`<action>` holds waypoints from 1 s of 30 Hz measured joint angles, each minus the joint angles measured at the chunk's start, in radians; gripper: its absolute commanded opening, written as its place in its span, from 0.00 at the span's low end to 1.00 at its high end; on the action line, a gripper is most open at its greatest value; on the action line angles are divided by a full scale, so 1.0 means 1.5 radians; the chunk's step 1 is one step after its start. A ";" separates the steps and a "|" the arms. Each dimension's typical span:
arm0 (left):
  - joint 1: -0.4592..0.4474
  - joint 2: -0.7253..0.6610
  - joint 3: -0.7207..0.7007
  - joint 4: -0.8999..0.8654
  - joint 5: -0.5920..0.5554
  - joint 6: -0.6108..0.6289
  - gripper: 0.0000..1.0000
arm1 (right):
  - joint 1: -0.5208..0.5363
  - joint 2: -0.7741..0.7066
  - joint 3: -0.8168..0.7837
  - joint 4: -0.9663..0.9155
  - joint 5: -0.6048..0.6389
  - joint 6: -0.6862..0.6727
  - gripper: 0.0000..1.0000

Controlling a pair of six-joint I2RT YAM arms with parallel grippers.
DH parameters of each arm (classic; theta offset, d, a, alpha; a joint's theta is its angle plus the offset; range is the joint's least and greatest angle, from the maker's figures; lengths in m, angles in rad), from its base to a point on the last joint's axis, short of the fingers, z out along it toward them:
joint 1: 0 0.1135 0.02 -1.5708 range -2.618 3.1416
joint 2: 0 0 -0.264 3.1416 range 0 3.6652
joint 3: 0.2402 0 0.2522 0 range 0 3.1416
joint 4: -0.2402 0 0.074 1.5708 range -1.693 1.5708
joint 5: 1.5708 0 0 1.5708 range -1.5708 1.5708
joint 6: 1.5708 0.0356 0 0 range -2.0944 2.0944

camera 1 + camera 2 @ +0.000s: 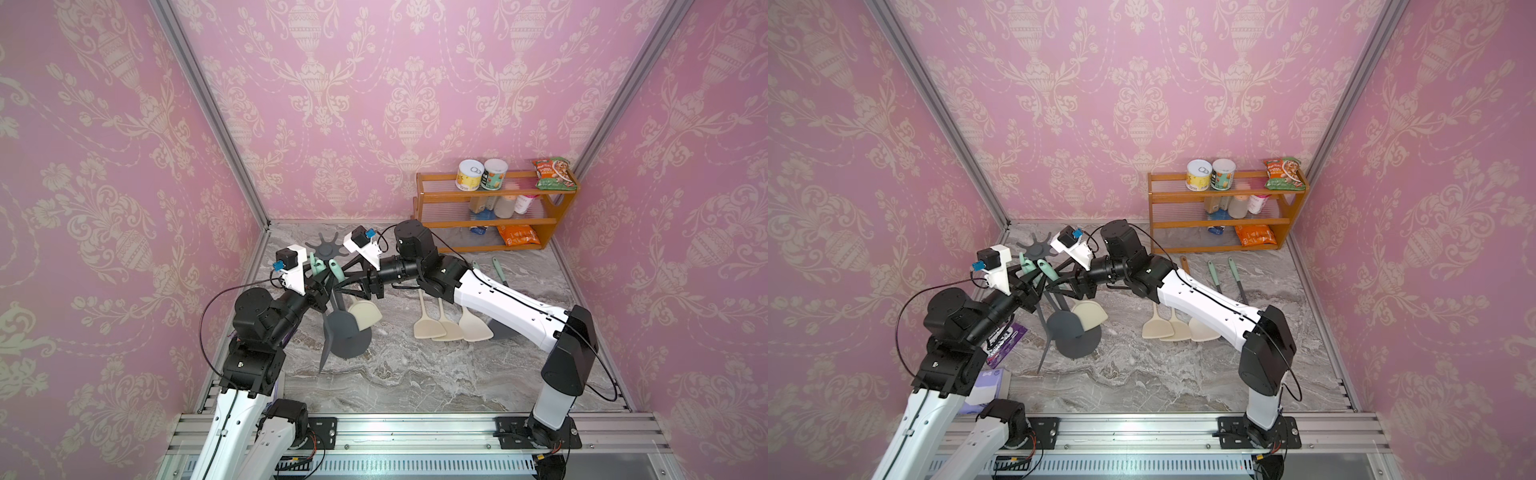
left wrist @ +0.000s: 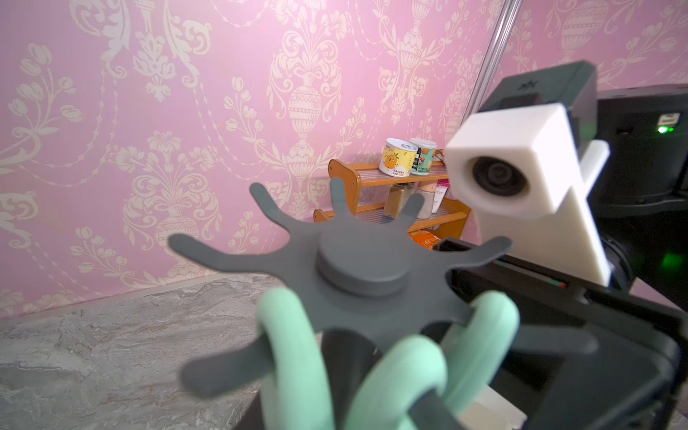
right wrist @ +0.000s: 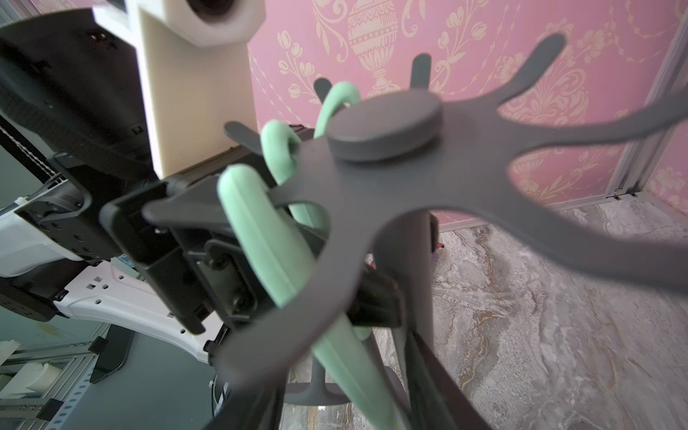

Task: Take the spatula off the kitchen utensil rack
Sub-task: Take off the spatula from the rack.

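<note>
A: The left tool point(image 1: 320, 286) has its jaws part open, closing on the spatula point(image 3: 260, 238) by its mint handle. The loop sits on a hook of the kitchen utensil rack point(image 1: 322, 248), at ten o'clock on the bench point(image 1: 415, 374).
B: If it pulls sideways, the loop snags and the rack tips — the right tool point(image 1: 337, 286), half open astride the pole, grips nothing.

I see bright, even light, soft shadows; glare on the near silver metal rail point(image 1: 374, 430); wrist views blur the dark grey star-shaped rack crown point(image 2: 357, 260).
</note>
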 measured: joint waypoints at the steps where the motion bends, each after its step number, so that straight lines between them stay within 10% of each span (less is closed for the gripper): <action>1: 0.000 0.000 0.000 0.000 -0.001 0.000 0.36 | 0.000 0.003 0.003 -0.002 0.001 0.000 0.51; 12: -0.001 0.000 0.000 0.002 -0.007 0.000 0.35 | 0.006 0.007 0.010 -0.012 0.003 -0.018 0.16; 30: -0.013 -0.003 0.000 -0.001 -0.002 0.000 0.26 | 0.014 -0.036 -0.038 -0.002 0.028 -0.048 0.07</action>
